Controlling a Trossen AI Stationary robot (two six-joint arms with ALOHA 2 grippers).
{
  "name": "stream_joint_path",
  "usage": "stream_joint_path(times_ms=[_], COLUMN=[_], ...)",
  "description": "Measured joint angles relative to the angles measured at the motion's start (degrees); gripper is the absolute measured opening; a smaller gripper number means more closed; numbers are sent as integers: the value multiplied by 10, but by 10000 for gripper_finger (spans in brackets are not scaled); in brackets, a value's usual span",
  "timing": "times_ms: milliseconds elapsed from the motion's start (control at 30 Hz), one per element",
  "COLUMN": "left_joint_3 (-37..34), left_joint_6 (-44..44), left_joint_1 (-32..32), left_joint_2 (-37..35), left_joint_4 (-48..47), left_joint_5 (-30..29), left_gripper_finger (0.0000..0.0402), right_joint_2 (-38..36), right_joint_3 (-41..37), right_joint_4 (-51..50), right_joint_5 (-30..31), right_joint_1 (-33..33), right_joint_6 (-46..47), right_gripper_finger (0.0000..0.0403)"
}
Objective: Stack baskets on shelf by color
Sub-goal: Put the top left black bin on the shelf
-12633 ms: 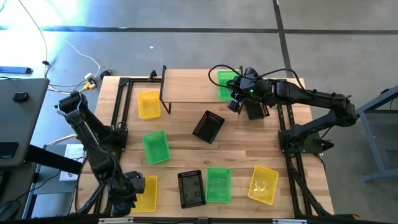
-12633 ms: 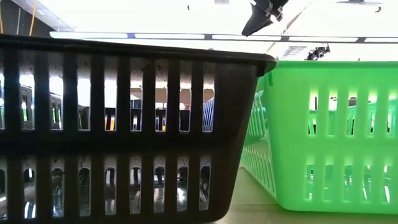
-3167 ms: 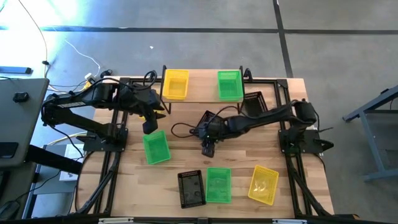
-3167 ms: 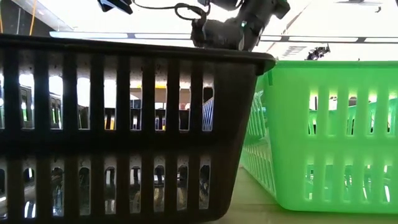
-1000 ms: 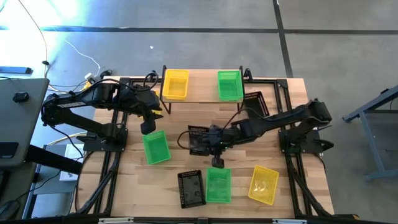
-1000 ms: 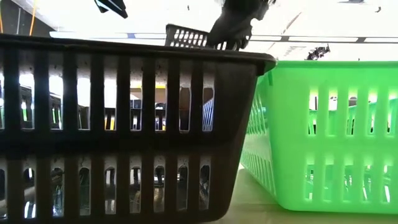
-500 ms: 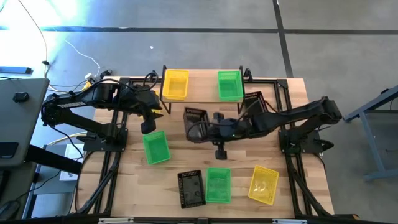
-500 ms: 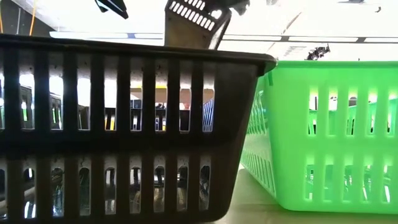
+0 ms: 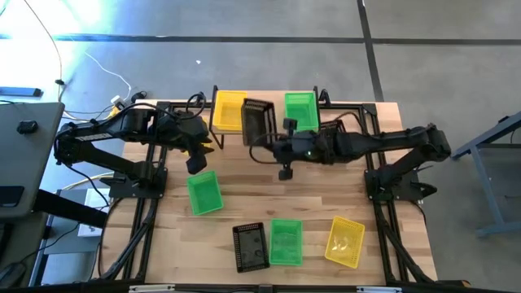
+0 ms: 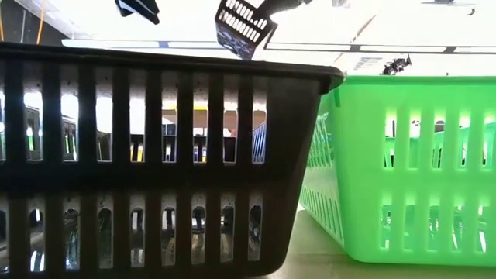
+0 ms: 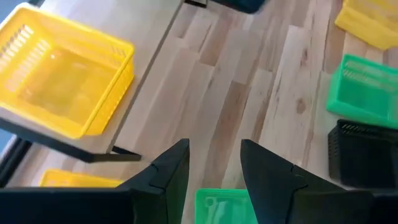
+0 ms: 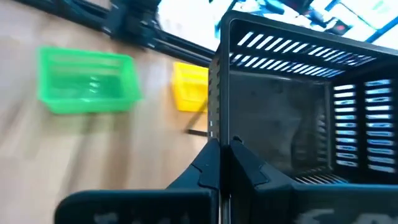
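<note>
On the shelf (image 9: pixel 278 104) stand a yellow basket (image 9: pixel 230 110) and a green basket (image 9: pixel 300 110). My right gripper (image 9: pixel 269 143) is shut on a black basket (image 9: pixel 256 122), which hangs tipped in the air at the shelf's front, between those two. The low view shows it high up (image 10: pixel 244 23). My left gripper (image 9: pixel 195 160) hovers open over a green basket (image 9: pixel 203 192) on the table's left side, touching nothing. In the left wrist view its fingers (image 11: pixel 211 168) frame bare wood. My right gripper pinches one side wall of the black basket at its rim (image 12: pixel 217 134), one finger inside (image 12: pixel 242 158) and one outside. The fingers come slanting from the table's right. The basket is lifted clear and tipped, its opening turned toward the wrist.
Near the front edge stand a black basket (image 9: pixel 250 246), a green one (image 9: pixel 286 242) and a yellow one (image 9: pixel 345 242). Another black basket (image 9: pixel 332 129) sits right of the shelf, partly under the right arm. A yellow one (image 11: pixel 74 180) lies left of the shelf.
My right gripper has carried the black basket up and toward the table's far edge, from the table's middle to the shelf front. The wrist has rolled, so the basket has turned about and stands more on end. It stays shut on the basket.
</note>
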Motion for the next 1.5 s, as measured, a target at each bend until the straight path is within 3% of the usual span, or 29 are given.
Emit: stream_joint_path(times_ms=[333,533,967,1500], left_joint_3=[0,-5,-25,-25], left_joint_6=[-100,-163,-319,-426], left_joint_1=[0,0,2,2], left_joint_2=[0,0,0,5], left_joint_4=[0,-9,-60,-118], left_joint_5=[-1,-17,-47,-47], left_gripper_finger=[133,133,133,133], right_joint_2=[0,3,30,86], right_joint_3=[0,0,0,0], right_joint_4=[3,-11,-50,-56], right_joint_5=[-9,-55,-61,-36], right_joint_1=[-100,-139,-153,-153], right_joint_6=[-45,-70,-70,-70], right_gripper_finger=[0,0,0,0])
